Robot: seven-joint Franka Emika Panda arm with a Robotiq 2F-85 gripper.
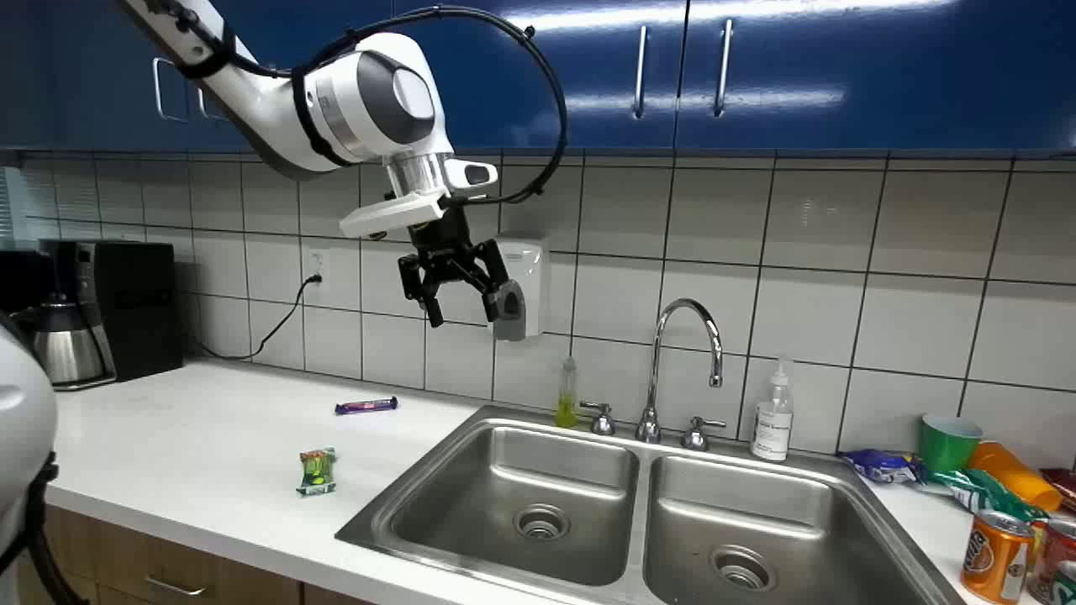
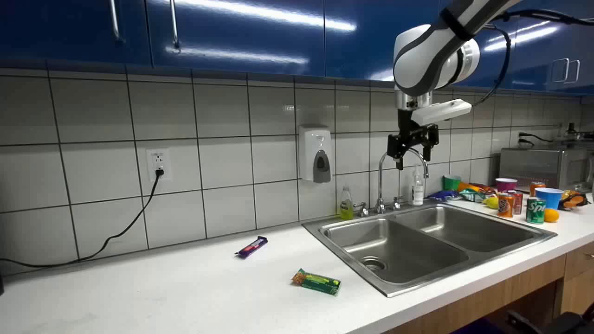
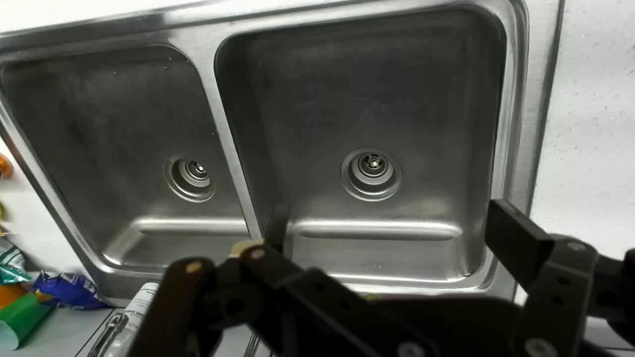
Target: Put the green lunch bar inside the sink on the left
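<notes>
The green lunch bar lies flat on the white counter beside the sink. It shows in both exterior views and is out of the wrist view. The left sink basin is the one nearer the bar; it also shows in an exterior view and, on the right side of the picture, in the wrist view. No object lies in it. My gripper is open and empty, high above the sink, well apart from the bar; it also shows in an exterior view and the wrist view.
A purple bar lies behind the green bar. A tall faucet, a yellow-green bottle and a pump bottle stand behind the basins. A wall dispenser hangs nearby. Cans, cups and packets crowd the sink's far side.
</notes>
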